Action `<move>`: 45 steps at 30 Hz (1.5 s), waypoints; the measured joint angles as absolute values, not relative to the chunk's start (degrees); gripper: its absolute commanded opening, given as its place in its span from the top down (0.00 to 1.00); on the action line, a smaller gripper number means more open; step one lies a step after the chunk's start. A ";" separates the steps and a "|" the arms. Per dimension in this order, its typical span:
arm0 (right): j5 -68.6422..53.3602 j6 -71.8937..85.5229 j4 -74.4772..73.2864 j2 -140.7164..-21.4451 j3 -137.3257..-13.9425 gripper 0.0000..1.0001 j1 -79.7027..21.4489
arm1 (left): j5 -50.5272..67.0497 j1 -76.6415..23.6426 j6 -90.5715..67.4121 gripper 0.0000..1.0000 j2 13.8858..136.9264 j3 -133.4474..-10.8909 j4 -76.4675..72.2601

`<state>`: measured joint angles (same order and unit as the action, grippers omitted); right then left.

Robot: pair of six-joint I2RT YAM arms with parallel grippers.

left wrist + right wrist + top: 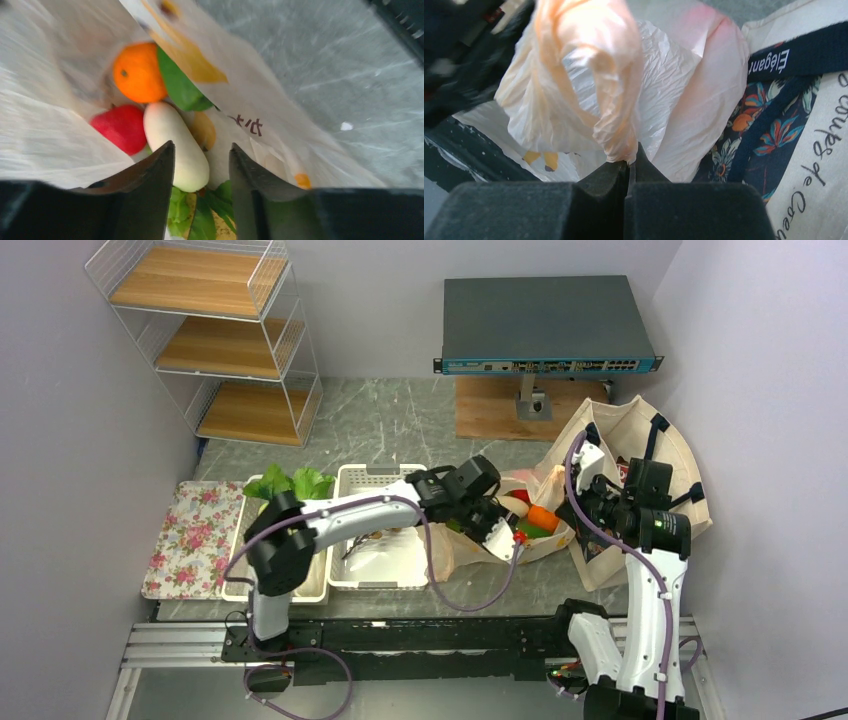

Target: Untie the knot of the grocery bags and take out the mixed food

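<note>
Food removal under way: left gripper [200, 150], jaws half apart, straddles a white radish [175, 137] inside the untied plastic bag [45, 135], beside an orange [137, 72]. Right gripper [628, 167] pinches the bag's edge tight. Next, likely: close on the radish and lift it out.

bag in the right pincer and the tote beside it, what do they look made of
Bag: thin plastic film, peach-white, slightly glossy; fine crinkles, light shining through. Tote: probably canvas, matte cream cloth with printed flowers and lettering; its navy strap looks like woven webbing.
</note>
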<state>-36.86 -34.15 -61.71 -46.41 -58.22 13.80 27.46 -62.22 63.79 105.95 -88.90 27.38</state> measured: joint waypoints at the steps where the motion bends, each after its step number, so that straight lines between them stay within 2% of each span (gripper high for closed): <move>1: -36.18 -34.79 -62.39 -46.61 -58.24 1.00 13.80 | 25.93 -62.13 64.62 0.27 107.98 -88.86 26.87; 3: -34.74 -35.90 -63.75 -47.29 -58.26 1.00 13.80 | 23.33 -61.78 65.76 0.08 110.96 -88.33 25.28; 4: -34.09 -36.40 -64.23 -47.68 -58.26 1.00 13.80 | 22.11 -61.56 66.15 0.02 112.14 -88.18 24.56; 5: -33.26 -36.82 -64.47 -48.12 -58.26 1.00 13.80 | 20.97 -61.39 66.41 0.01 113.25 -88.07 23.77; 10: -30.02 -37.58 -65.06 -49.34 -58.26 1.00 13.80 | 17.69 -60.05 65.82 0.01 117.27 -89.45 21.06; 18: -29.23 -36.88 -64.64 -51.20 -58.26 1.00 13.78 | 15.79 -58.24 63.00 0.01 125.58 -101.45 21.34; 27: -29.23 -35.22 -63.31 -51.48 -58.26 1.00 13.78 | 14.35 -57.56 60.27 0.01 133.56 -108.92 27.33; 29: -29.23 -34.79 -62.98 -51.57 -58.26 1.00 13.78 | 14.37 -57.25 59.66 0.09 133.56 -109.91 28.73; 31: -29.26 -34.26 -62.54 -51.83 -58.26 1.00 13.78 | 14.41 -56.84 59.16 0.22 133.82 -110.37 30.96; 36: -29.45 -33.39 -61.17 -52.97 -58.22 1.00 13.78 | 15.16 -56.29 57.34 0.68 133.69 -110.61 34.41; 40: -29.58 -32.75 -59.66 -53.32 -57.67 1.00 13.78 | 16.67 -56.07 54.00 0.96 129.08 -105.49 34.87; 41: -29.65 -32.58 -59.33 -53.34 -57.47 1.00 13.78 | 16.99 -56.07 53.19 1.00 127.42 -104.49 35.11; 45: -30.17 -31.53 -57.71 -53.69 -56.62 1.00 13.78 | 18.06 -56.12 50.43 1.00 120.66 -104.07 34.70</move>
